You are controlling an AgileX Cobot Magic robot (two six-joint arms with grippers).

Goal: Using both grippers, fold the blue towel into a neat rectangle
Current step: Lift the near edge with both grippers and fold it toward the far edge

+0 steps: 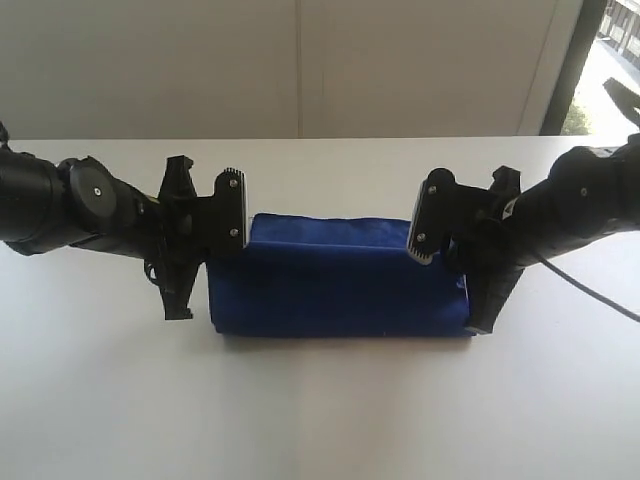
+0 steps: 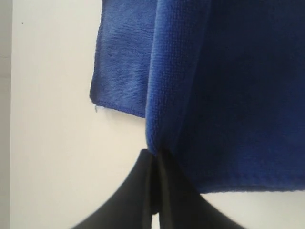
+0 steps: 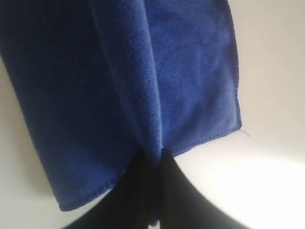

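The left fingers (image 2: 140, 183) are clenched on a pinched fold at one end of the blue towel (image 1: 340, 290). The right fingers (image 3: 178, 186) are clenched on the fold at the opposite end. The towel stretches between them, doubled over. Its lower layer lies flat on the white surface (image 1: 320, 420), midway between the two arms.

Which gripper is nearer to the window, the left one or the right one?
Right. The right gripper holds the towel at its end toward the window; the left gripper holds the opposite end, farther away.
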